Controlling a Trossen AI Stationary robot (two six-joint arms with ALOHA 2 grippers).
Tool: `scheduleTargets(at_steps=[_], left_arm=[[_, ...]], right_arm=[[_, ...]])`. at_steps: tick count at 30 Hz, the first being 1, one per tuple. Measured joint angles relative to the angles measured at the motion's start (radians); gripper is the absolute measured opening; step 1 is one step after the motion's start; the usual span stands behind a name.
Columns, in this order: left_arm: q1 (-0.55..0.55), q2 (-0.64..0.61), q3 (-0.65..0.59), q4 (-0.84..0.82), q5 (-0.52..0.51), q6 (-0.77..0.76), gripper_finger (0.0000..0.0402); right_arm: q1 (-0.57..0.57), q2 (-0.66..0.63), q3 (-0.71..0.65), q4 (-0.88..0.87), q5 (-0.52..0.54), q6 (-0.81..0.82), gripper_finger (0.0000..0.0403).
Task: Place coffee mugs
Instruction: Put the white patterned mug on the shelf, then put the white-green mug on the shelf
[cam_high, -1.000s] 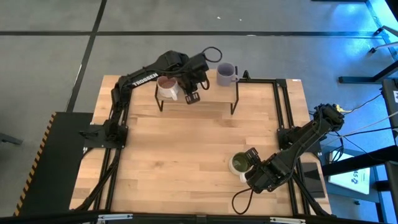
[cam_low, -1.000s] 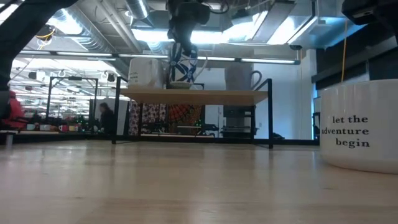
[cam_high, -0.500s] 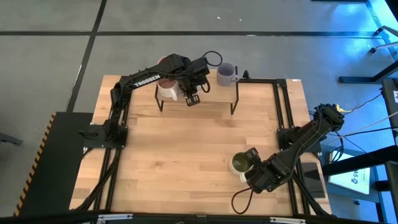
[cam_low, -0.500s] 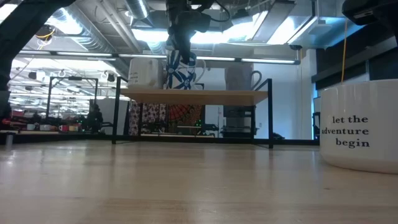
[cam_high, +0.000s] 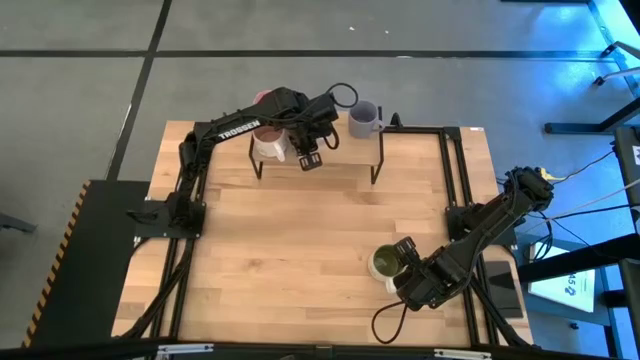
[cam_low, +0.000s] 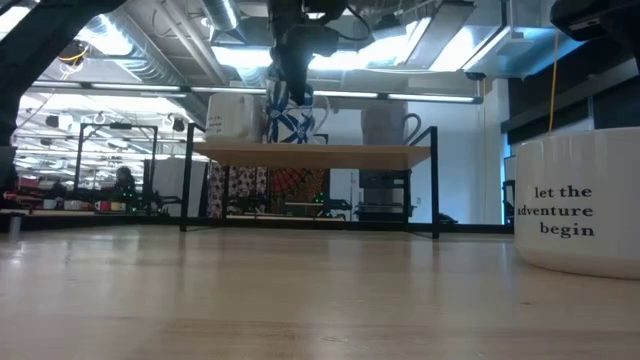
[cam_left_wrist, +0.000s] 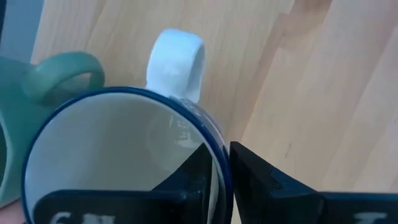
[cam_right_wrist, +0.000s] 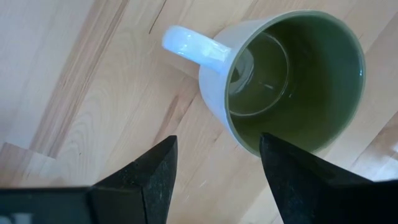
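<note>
Several mugs in view: most are stood on the raised shelf (cam_high: 318, 150), one on the table (cam_high: 300, 250).
Mauve-lined mug (cam_high: 268, 140): upright at shelf's left end.
Blue-patterned mug (cam_low: 290, 122): upright on shelf, mouth up, handle turned away from the wrist; rim wall is pinched between the left gripper (cam_left_wrist: 221, 165) jaws, one finger inside, one outside.
Lavender mug (cam_high: 363, 120): upright, handle toward the right.
Olive-lined mug (cam_right_wrist: 292, 78): upright near table's right front, handle sideways; right gripper (cam_right_wrist: 217, 177) is held above it, jaws spread, nothing held.
Handling: judged rigid, glazed, slippery, chippable; best taken by rim wall.
</note>
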Motion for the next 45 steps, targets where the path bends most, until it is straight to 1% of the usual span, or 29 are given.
scheduleTargets(at_steps=[6,16,19,26,31,37,40,45], left_arm=[[-0.001,0.0,0.0,-0.001,-0.048,0.0,0.0059],[-0.005,0.0,0.001,-0.017,-0.074,0.001,0.0107],[-0.012,-0.002,0.001,-0.02,-0.102,0.004,0.0119],[-0.035,-0.044,0.002,-0.024,-0.154,0.028,0.0135],[-0.043,-0.094,0.003,-0.018,-0.164,0.027,0.0148],[-0.094,-0.169,0.003,0.036,-0.159,0.014,0.016],[-0.138,-0.213,0.003,0.086,-0.155,0.01,0.016],[-0.243,-0.277,0.003,0.229,-0.077,-0.023,0.0161]], right_arm=[[0.0,0.0,0.0,-0.007,-0.002,0.0,0.0218],[0.0,0.0,0.0,-0.007,-0.002,0.004,0.0218],[0.0,0.0,0.0,-0.007,-0.002,0.004,0.0218],[0.0,0.0,0.0,-0.007,-0.003,0.004,0.0218],[0.0,0.0,0.0,-0.007,-0.003,0.004,0.0218],[0.0,0.0,0.0,-0.008,-0.01,0.004,0.0218],[0.0,0.001,0.016,-0.04,-0.012,0.004,0.0218],[0.001,0.001,0.062,-0.1,-0.01,-0.018,0.0218]])
